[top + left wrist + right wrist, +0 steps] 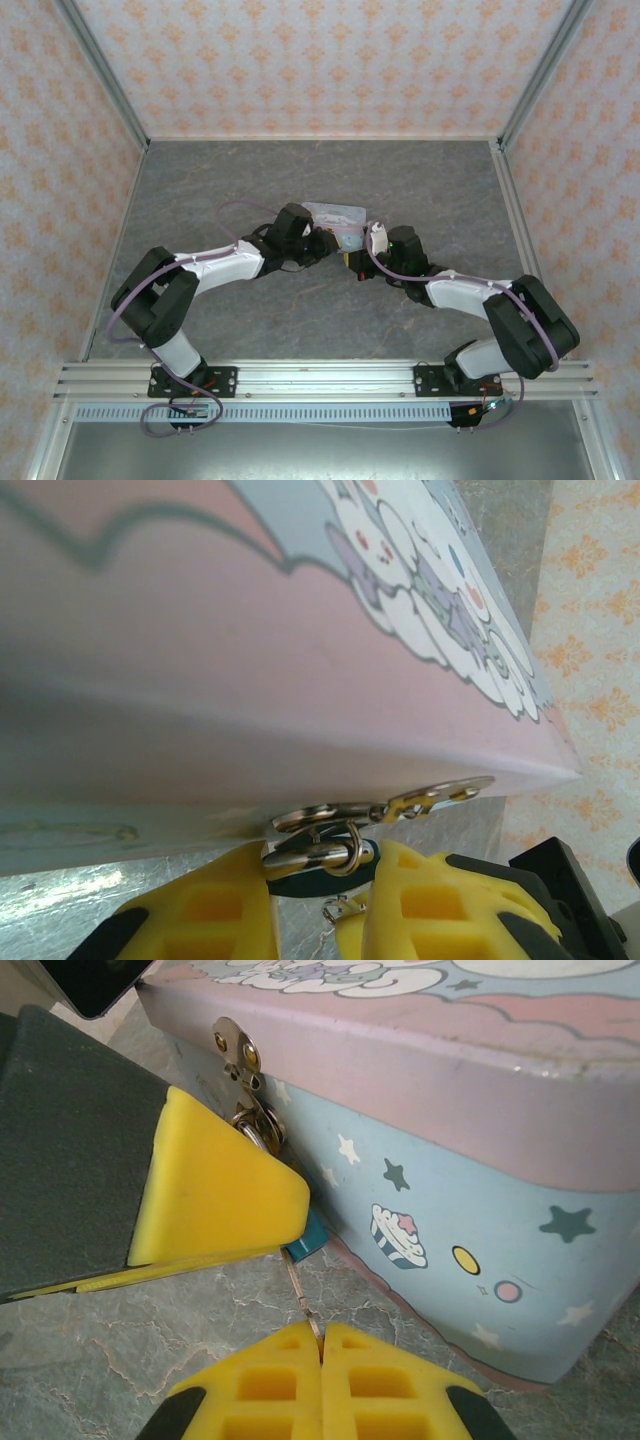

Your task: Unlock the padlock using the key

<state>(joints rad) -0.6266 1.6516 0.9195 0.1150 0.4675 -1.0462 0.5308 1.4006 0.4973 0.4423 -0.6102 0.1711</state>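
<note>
In left claw point(322, 905), padlock point(300, 885) mostly hidden.

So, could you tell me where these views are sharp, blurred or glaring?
Left wrist: the tin sits so near the lens that its lid is soft, while the padlock between the fingers of the left gripper is sharper, and the hasp glints. Right wrist: crisp on the tin's side and on the key in the right gripper. Top: even light, little shadow.

Pastel cartoon tin point(450, 1190), grey marble table point(200, 190), patterned walls point(320, 60)
</note>
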